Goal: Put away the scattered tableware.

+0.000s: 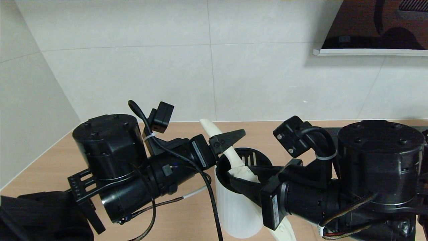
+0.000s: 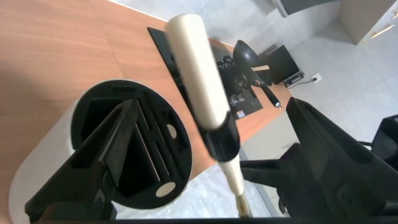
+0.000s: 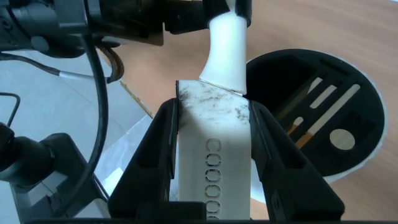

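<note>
Clamping the spatula [image 3: 214, 134] by its blade, the right gripper [image 3: 214, 111] holds it above the holder [image 1: 234, 207] near the counter's [image 1: 50, 160] front edge. The left gripper [image 2: 211, 106] gapes around the handle [image 2: 196, 74]. The spatula is likely light, stiff and slick, so it is best pinched across the blade.

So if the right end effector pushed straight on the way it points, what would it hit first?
Probably the left end effector, straddling the handle of the white spatula just beyond the right end effector; depth is hard to judge.

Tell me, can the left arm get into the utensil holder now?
Probably not. The left gripper sits at the handle of the spatula, which slants across the mouth of the utensil holder, and the right gripper, shut on its blade, crowds the rim.
</note>
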{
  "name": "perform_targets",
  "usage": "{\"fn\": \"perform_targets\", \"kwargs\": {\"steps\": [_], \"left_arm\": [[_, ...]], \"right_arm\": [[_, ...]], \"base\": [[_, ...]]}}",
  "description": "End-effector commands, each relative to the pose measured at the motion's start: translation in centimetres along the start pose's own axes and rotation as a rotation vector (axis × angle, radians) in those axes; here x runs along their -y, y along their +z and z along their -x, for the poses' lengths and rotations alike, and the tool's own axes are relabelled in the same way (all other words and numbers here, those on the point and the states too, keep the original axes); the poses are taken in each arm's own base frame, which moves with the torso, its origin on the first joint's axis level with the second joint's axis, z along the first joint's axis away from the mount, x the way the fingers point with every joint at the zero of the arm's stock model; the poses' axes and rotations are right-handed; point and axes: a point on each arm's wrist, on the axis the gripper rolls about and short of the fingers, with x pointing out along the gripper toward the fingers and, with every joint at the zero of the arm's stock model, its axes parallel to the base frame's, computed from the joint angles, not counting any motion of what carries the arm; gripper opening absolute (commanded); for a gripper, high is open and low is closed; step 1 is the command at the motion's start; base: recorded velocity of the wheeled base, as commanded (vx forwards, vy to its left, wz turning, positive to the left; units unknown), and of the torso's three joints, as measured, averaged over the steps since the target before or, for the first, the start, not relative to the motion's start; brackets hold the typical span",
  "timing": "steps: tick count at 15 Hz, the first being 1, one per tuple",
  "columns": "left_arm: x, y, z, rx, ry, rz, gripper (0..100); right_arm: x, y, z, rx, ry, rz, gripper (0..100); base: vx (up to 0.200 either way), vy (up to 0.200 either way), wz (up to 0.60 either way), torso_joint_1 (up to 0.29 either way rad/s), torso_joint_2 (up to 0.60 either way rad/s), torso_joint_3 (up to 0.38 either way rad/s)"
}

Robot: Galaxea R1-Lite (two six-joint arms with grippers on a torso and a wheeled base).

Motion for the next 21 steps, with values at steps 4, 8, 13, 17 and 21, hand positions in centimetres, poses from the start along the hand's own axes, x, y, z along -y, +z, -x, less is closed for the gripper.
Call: {"fn": "perform_targets", "kwargs": {"steps": [4, 8, 13, 17, 21], "left_arm": [[-0.07, -0.11, -0.11, -0.004, 0.002, 0.001, 0], [-0.07, -0.11, -0.11, -0.004, 0.002, 0.002, 0], [0.03, -0.03, -0.02, -0.001, -0.001, 0.002, 0], [0.05, 0.00, -0.08, 0.000, -0.002, 0.008, 0], [0.23, 0.06, -0.06, 0.003, -0.008, 0.008, 0]], "right_arm": [[-0.03, -0.08, -0.03, -0.003, 0.001, 0.001, 0], [-0.01, 0.10, 0.04, 0.005, 0.000, 0.000, 0], [0.15, 0.27, 0.14, 0.012, -0.007, -0.003, 0], [0.24, 0.26, 0.09, 0.012, -0.011, -0.003, 0], [0.27, 0.33, 0.17, 0.014, -0.009, -0.004, 100]], "base": [[0.000, 0.000, 0.00, 0.000, 0.00, 0.000], [0.000, 0.000, 0.00, 0.000, 0.00, 0.000], [0.000, 0.000, 0.00, 0.000, 0.00, 0.000], [0.000, 0.000, 0.00, 0.000, 0.00, 0.000], [0.000, 0.000, 0.00, 0.000, 0.00, 0.000]]}}
